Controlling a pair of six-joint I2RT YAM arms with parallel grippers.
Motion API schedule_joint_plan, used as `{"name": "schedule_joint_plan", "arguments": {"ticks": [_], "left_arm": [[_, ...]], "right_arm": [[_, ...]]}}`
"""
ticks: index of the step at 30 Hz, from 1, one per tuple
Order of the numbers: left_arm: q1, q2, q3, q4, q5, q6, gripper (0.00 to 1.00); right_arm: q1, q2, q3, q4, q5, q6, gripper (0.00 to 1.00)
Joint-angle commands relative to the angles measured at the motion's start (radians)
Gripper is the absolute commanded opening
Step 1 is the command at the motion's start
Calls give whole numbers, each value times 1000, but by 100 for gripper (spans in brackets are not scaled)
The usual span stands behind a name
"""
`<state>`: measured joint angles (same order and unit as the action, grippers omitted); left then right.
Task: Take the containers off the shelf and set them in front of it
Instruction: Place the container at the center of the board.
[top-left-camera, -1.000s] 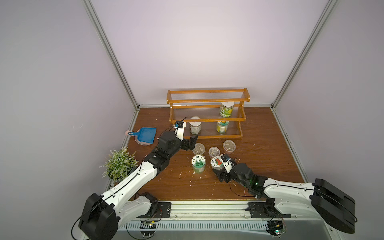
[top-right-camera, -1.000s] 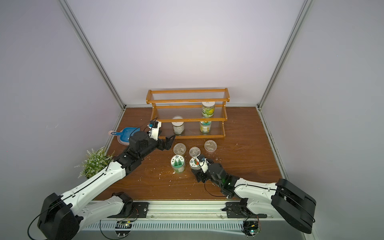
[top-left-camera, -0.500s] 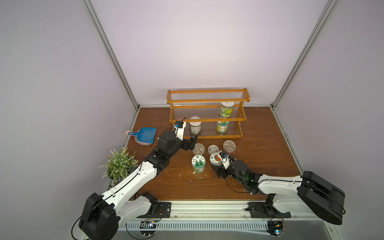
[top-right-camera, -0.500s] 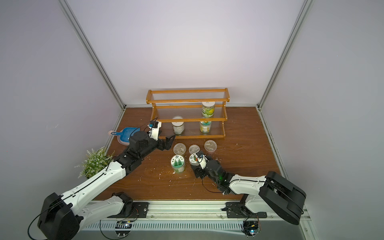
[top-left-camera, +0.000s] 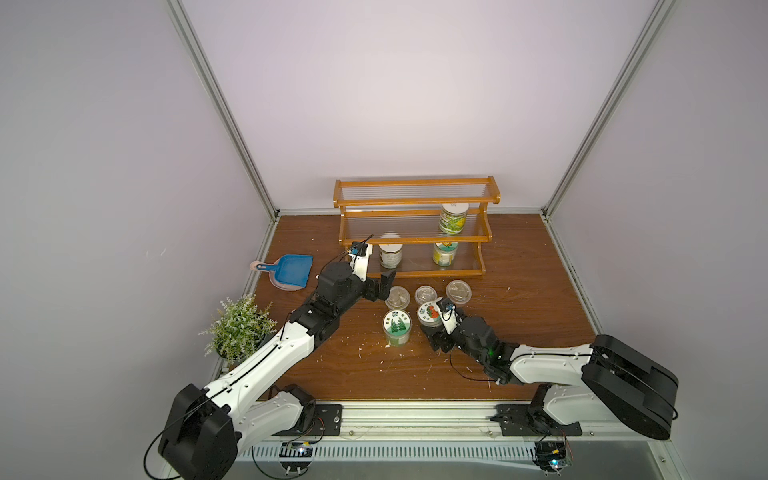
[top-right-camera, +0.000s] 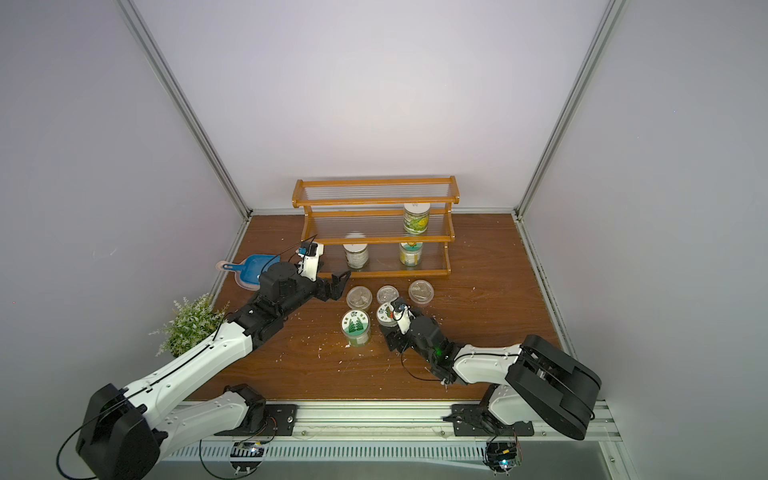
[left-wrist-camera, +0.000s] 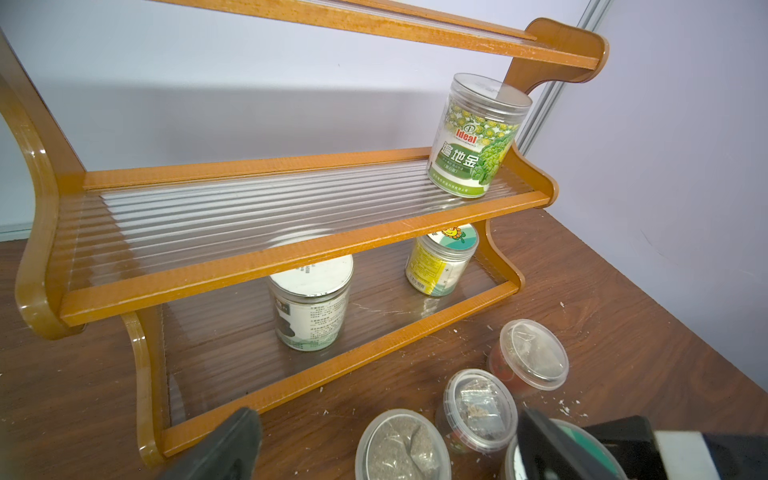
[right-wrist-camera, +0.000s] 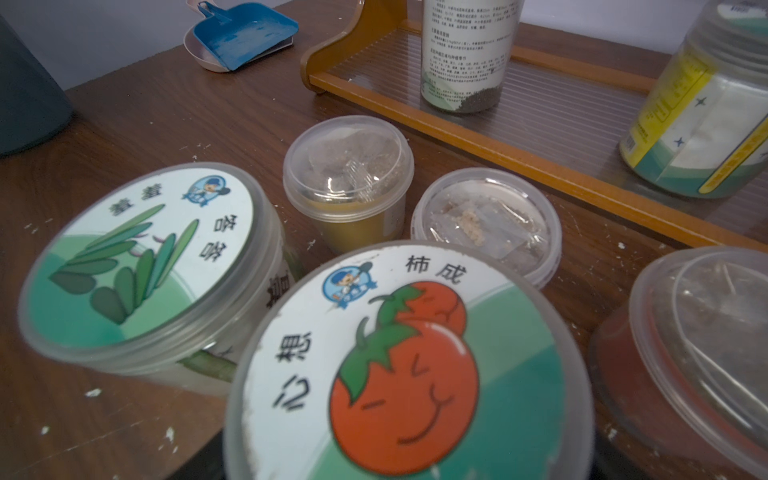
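The shelf (top-left-camera: 411, 240) holds three containers: a green-label jar (top-left-camera: 453, 218) on the middle tier, and a white-lid jar (top-left-camera: 390, 255) and a yellow-label jar (top-left-camera: 444, 252) on the bottom tier. In front of it stand three short cups (top-left-camera: 424, 294) and a leaf-lid jar (top-left-camera: 397, 326). My right gripper (top-left-camera: 434, 332) is shut on the tomato-lid jar (right-wrist-camera: 399, 357), which is upright beside the leaf-lid jar; that lid hides the jaws. My left gripper (left-wrist-camera: 386, 446) is open high over the table, near the front of the shelf, apart from the cups.
A blue dustpan (top-left-camera: 293, 270) lies left of the shelf. A potted plant (top-left-camera: 239, 328) stands at the table's left edge beside my left arm. White crumbs are scattered on the wooden table (top-left-camera: 519, 316). Walls close in on three sides.
My right gripper has carried the tomato-lid jar a little toward the cups and the shelf, and the right arm has folded in. The left arm has not moved.
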<state>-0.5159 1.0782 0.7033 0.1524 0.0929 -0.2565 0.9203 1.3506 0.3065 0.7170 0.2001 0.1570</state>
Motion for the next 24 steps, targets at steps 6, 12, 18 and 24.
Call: {"name": "schedule_joint_plan", "arguments": {"ticks": [6,12,18,24], "left_arm": [[17,8,1,-7,8,10,99],[18,11,1,-6,14,10,99],[18,11,2,-5,18,9,99],[17,9,1,-5,18,9,99]], "right_arm": [[-4,-17,-25,82,-50,5,89],[3,-50,-33,37,-53,4,96],[9,-72,-49,5,-42,7,99],[11,-116,-33,-45,-46,5,99]]}}
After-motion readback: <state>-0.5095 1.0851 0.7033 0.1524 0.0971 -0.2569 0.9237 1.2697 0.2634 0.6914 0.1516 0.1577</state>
